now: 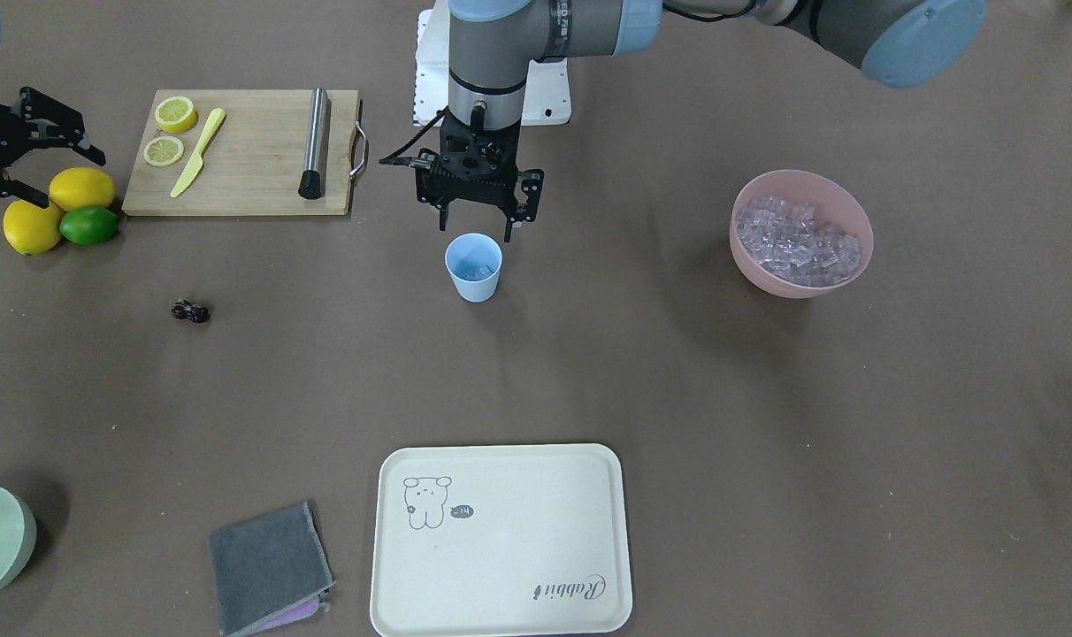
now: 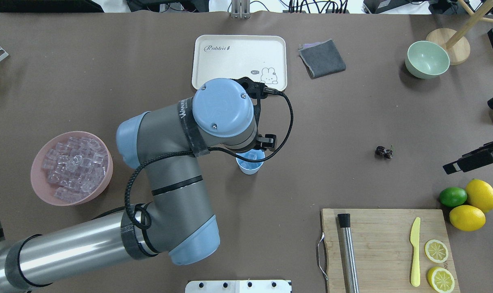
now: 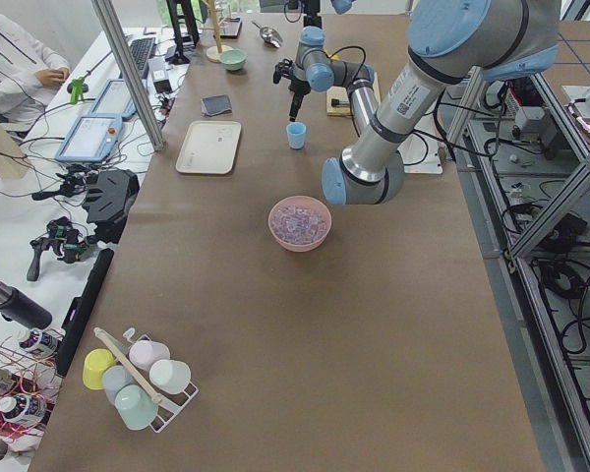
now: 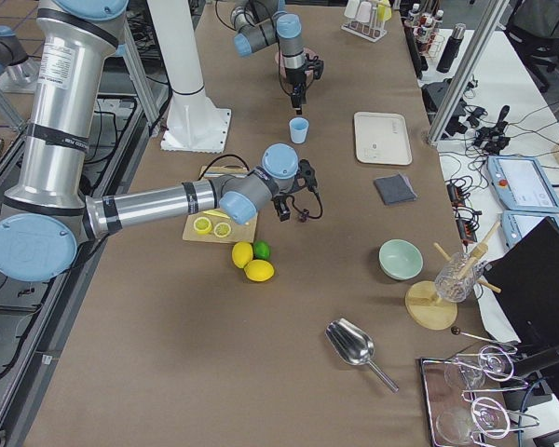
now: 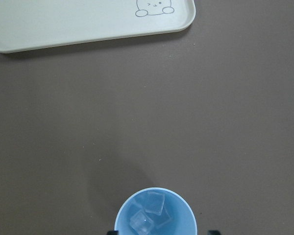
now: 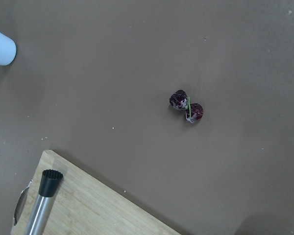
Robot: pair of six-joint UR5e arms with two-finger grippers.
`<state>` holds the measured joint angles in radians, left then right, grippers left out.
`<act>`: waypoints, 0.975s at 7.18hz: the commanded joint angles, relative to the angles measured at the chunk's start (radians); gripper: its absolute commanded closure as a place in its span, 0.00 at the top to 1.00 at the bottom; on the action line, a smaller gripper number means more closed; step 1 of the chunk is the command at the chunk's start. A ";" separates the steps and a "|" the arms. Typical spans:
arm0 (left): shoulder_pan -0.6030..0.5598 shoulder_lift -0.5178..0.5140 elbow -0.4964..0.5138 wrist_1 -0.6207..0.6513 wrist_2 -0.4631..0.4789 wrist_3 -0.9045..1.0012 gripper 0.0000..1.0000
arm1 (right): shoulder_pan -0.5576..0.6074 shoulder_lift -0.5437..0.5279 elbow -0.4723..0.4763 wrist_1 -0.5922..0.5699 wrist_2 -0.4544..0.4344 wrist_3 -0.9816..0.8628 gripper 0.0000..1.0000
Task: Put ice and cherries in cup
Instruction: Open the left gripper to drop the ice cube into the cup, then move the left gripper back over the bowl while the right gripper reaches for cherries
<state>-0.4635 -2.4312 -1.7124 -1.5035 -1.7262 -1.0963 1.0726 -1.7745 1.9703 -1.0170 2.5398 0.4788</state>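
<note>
Left gripper (image 1: 477,226) hangs straight down at upper centre of the front-facing view, fingertips just above the far rim of the cup (image 1: 474,270). Jaws are spread about as wide as the cup mouth and hold nothing.

The cup stands upright on the table (image 1: 677,398), centre frame. The left wrist view looks straight into it at bottom centre: a few ice cubes (image 5: 149,214) lie in the bottom.

The rest of the ice (image 1: 797,241) is heaped in the pink bowl (image 1: 797,285), right of centre and well apart from the cup.

Cherries (image 1: 190,310) lie on the bare table, left of centre, well apart from the cup. In the right wrist view they sit right of centre, two fruits joined by a green stem.

Right gripper (image 1: 69,180) sits at the upper left edge of the front-facing view, over the two lemons (image 1: 80,188) and the lime (image 1: 88,226). Jaws are parted and empty, and it is clear of the cherries.

Cutting board (image 1: 244,168) is upper left, with two lemon slices, a yellow knife and a metal muddler on it. Cream tray (image 1: 501,540) is at bottom centre.
</note>
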 commanded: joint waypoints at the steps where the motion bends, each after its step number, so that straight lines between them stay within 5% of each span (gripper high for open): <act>1: -0.009 0.098 -0.155 0.009 0.000 0.001 0.94 | -0.057 0.055 -0.011 0.000 -0.068 0.084 1.00; 5: -0.069 0.344 -0.503 0.124 -0.030 0.030 0.94 | -0.109 0.147 -0.065 0.000 -0.189 0.180 1.00; 7: -0.169 0.481 -0.573 0.124 -0.128 0.183 0.96 | -0.157 0.239 -0.154 -0.003 -0.301 0.185 0.99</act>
<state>-0.5699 -2.0356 -2.2364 -1.3810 -1.8032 -0.9938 0.9427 -1.5866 1.8664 -1.0191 2.2991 0.6562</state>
